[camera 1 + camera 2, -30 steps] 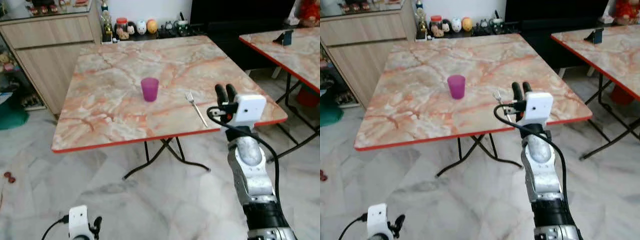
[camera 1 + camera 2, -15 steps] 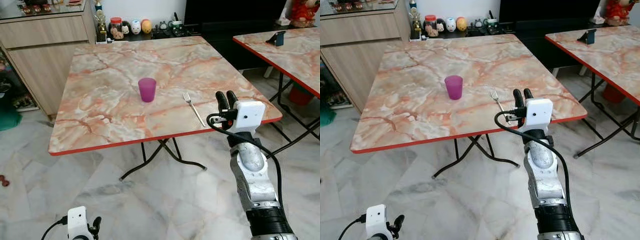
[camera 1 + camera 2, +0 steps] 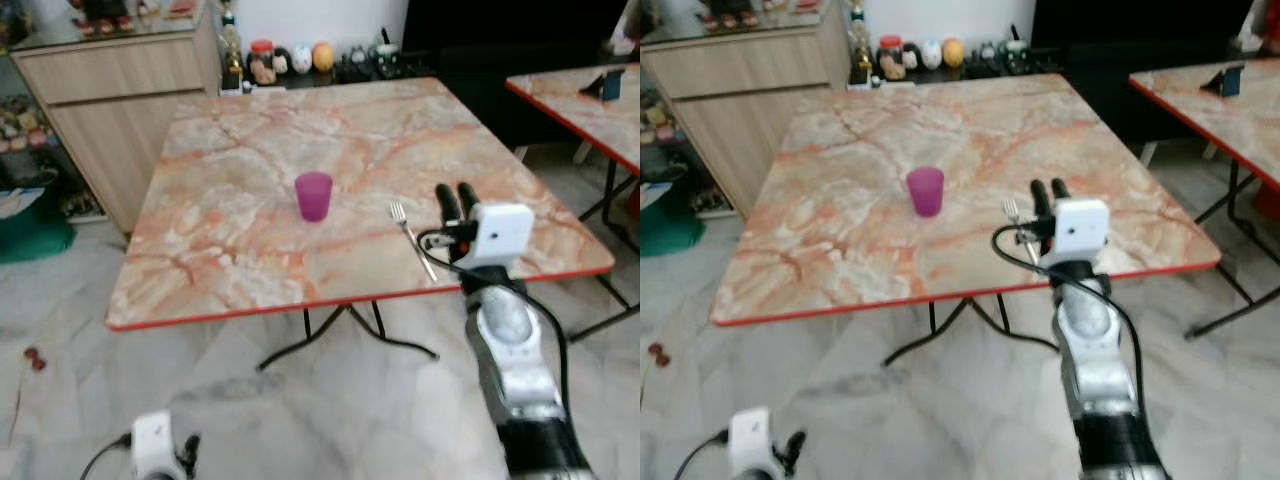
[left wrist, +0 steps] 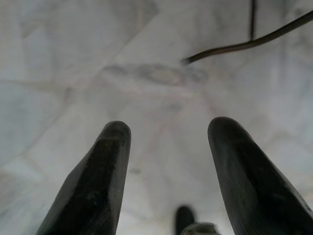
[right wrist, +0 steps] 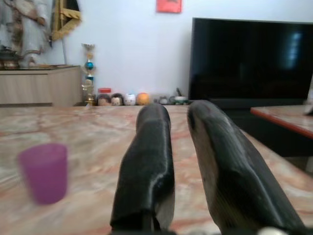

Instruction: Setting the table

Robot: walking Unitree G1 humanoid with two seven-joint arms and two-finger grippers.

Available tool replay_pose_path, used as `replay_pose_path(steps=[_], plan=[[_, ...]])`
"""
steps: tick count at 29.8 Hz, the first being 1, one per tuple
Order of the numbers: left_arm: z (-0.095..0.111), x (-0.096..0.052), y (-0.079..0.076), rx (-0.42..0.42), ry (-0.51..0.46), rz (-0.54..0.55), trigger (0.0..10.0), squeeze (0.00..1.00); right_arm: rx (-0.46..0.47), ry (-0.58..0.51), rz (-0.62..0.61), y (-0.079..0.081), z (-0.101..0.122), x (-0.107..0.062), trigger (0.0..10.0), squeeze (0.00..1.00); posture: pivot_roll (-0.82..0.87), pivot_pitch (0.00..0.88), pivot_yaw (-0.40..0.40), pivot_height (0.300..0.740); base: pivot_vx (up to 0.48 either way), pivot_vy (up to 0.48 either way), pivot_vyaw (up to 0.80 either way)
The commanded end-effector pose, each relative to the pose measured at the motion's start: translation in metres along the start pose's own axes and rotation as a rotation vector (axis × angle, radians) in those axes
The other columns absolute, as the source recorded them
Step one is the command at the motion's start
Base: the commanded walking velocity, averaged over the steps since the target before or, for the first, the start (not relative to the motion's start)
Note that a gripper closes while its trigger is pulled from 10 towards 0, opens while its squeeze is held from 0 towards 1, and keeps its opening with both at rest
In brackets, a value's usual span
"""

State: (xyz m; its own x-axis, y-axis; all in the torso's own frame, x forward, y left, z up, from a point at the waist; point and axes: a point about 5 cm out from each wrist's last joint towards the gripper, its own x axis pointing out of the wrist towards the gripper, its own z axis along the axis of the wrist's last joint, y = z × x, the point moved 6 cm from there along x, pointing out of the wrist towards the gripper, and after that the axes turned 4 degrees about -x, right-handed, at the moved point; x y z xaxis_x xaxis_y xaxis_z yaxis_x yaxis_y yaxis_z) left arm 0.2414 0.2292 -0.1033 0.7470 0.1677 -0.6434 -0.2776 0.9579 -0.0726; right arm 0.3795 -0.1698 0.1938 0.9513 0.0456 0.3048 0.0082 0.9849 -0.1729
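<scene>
A purple cup [image 3: 313, 195] stands upright near the middle of the marble table [image 3: 230, 260] with the red edge. To its right a silver fork [image 3: 412, 238] lies flat, tines pointing away from me. My right gripper [image 3: 456, 200] is raised at the table's front edge, just right of the fork, fingers together and empty. In the right wrist view its fingers [image 5: 146, 161] point across the tabletop, with the cup [image 5: 44, 172] off to one side. My left gripper [image 4: 168, 147] hangs low over the floor, open and empty.
A wooden sideboard [image 3: 120, 90] stands at the back left. Jars and figurines [image 3: 300, 58] line a low shelf behind the table, beside a dark TV [image 3: 500, 30]. A second marble table [image 3: 580, 105] is at the right. Folding legs [image 3: 330, 335] cross under the table.
The whole picture has shifted and blurred as the camera moved. My right gripper keeps its place beside the fork, and the cup and fork lie as before.
</scene>
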Motion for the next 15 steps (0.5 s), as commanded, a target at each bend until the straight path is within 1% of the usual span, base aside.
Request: replay_pose_path(steps=[1,8,11,14,15], plan=[[-0.001,-0.001,0.01,0.017,0.006,0.021,10.0,0.0,0.029,-0.021,0.009,0.007,0.007,0.003,10.0,0.0,-0.1,0.0,0.028,0.707,0.296,0.0,0.0],[-0.001,-0.001,0.01,0.019,0.008,0.021,10.0,0.0,0.04,-0.002,-0.021,0.0,0.002,-0.001,10.0,0.0,-0.1,0.0,0.029,0.707,0.294,0.0,0.0],[-0.002,-0.001,0.009,0.018,0.009,0.022,10.0,0.0,0.03,0.016,-0.025,-0.002,-0.001,-0.003,10.0,0.0,-0.1,0.0,0.028,0.707,0.277,0.0,0.0],[-0.003,-0.002,0.009,0.016,0.011,0.025,10.0,0.0,0.02,0.045,-0.041,-0.009,-0.007,-0.007,10.0,0.0,-0.1,0.0,0.027,0.707,0.0,0.0,0.0],[-0.003,-0.002,0.009,0.016,0.012,0.026,10.0,0.0,0.009,0.06,-0.053,-0.017,-0.011,-0.011,10.0,0.0,-0.1,0.0,0.026,0.707,0.0,0.0,0.0]])
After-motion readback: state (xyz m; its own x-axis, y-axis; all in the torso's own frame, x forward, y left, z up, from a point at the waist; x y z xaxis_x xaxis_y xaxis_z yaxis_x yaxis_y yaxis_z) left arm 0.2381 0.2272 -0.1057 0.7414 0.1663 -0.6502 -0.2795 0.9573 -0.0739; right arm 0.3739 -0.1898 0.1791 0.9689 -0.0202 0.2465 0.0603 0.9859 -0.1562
